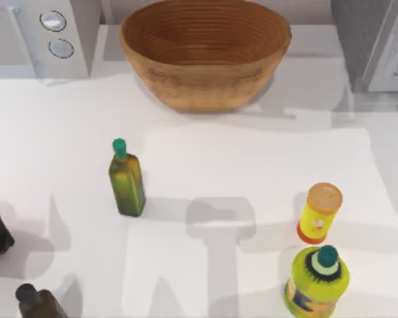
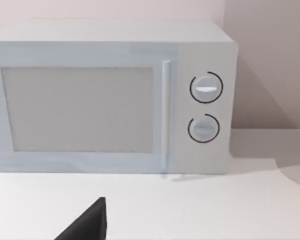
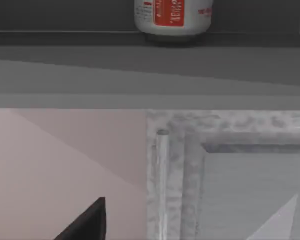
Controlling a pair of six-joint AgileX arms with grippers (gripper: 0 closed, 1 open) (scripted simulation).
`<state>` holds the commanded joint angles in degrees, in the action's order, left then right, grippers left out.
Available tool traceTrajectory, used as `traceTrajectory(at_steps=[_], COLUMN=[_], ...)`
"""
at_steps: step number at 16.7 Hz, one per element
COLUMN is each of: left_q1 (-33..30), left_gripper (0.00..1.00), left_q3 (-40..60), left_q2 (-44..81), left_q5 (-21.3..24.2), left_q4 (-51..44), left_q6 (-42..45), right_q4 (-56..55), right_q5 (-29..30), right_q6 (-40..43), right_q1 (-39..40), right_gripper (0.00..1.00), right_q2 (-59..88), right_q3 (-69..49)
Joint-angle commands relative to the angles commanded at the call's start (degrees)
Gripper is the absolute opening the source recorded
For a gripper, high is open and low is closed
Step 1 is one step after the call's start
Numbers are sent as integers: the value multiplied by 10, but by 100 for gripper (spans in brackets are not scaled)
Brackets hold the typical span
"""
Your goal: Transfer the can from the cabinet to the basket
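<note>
One white desk carries one basket at the back centre, one microwave back left and one grey cabinet back right, plus three bottles and one yellow tube. One can stands upright on the cabinet's shelf, seen from the right wrist. Whether either arm's jaws are wide or narrow, I cannot tell.

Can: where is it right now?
The can stands upright on a dark shelf of the cabinet, seen in the right wrist view, above the pale door.
</note>
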<state>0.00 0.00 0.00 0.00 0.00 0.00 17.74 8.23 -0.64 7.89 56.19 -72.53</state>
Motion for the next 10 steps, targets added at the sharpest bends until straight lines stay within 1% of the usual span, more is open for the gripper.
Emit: traceTrajectory(at_steps=[3,5,7,10], left_q1=[0,0,0,0], left_gripper=[100,100,100,100], left_q3=[0,0,0,0], left_q2=[0,0,0,0], left_q5=[0,0,0,0], left_q4=[0,0,0,0], left_q6=[0,0,0,0], right_q4=[31,46,56,62], right_q5=[14,22,27,30], right_q6=[-1,-2,-2,-3], right_q1=[14,20,25,27], right_gripper=[100,100,100,100], right_q2=[97,146,180,199], right_q3=[-134,-202,-249,-273])
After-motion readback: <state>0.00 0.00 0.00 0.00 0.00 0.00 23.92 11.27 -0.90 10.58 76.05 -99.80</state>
